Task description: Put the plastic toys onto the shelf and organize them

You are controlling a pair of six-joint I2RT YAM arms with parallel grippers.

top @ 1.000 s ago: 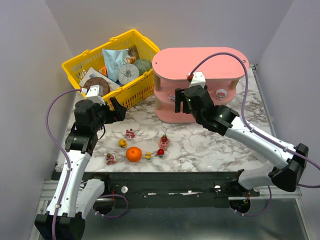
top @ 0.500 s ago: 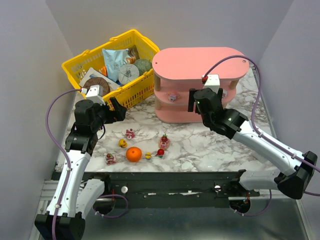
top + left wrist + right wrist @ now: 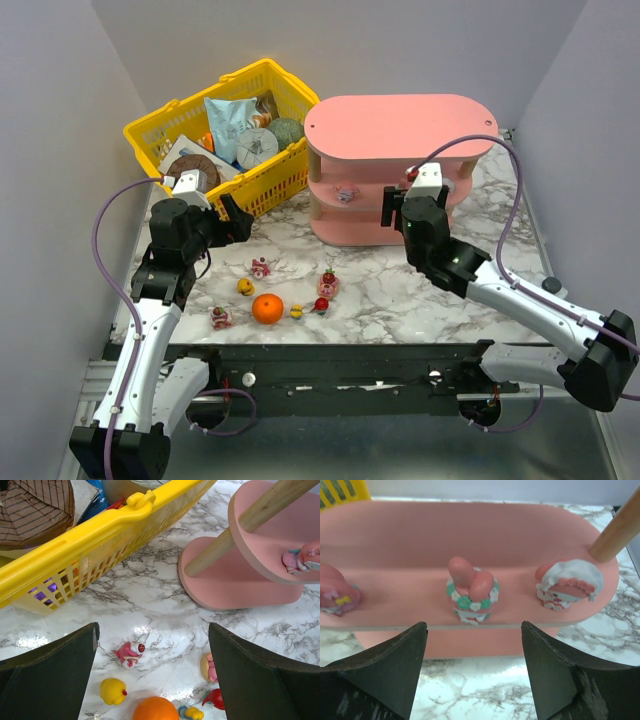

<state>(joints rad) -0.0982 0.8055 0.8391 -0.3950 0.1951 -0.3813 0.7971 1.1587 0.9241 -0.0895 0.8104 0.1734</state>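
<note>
Overhead, several plastic toys (image 3: 260, 267) lie near the table's front edge, close to the left gripper (image 3: 235, 218), which is spread wide and empty. Left wrist: a pink figurine (image 3: 130, 653) lies just ahead of its jaws. Right wrist: the right gripper (image 3: 472, 630), wide and empty, faces an eared toy (image 3: 471, 591) standing upright at the front edge of the shelf (image 3: 400, 595)'s middle tier, seemingly spaced as one of a row.

The desk (image 3: 150, 597) shines glossy with a marble pattern. The shelf (image 3: 470, 530) has smooth matt pink boards on bare wooden posts (image 3: 235, 530); the basket (image 3: 100, 535) is shiny yellow plastic.
</note>
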